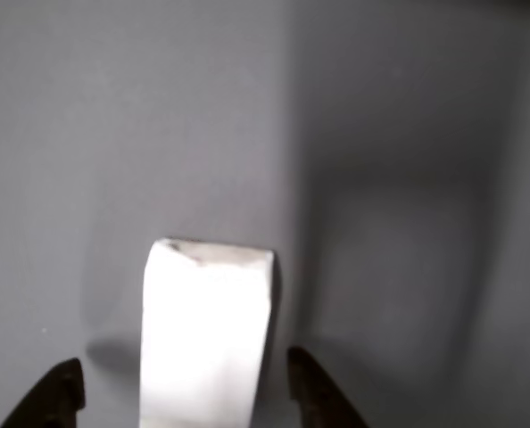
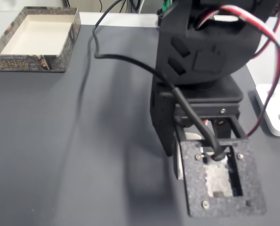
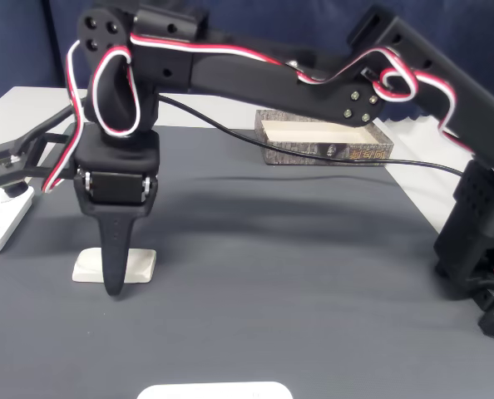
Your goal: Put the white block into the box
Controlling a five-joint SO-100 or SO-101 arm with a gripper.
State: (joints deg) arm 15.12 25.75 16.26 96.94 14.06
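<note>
white block point(image 1: 206, 334) flat on grey mat point(image 3: 297, 274), looks rigid, light, smooth-faced so may slip; best grip across long sides mid-length; gripper point(image 1: 186, 392) spread, fingers straddling block, not pinching; box point(image 2: 36, 33) well apart at far mat corner

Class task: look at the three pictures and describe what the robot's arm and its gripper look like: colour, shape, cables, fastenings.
The arm is matte black, built of blocky printed segments joined with small silver screws. Twisted red, white and black wires loop along its links, and a separate black cable trails across the mat. The gripper ends in dark, tapering pointed fingers. A speckled black frame with a rectangular cut-out is mounted near the wrist.
</note>
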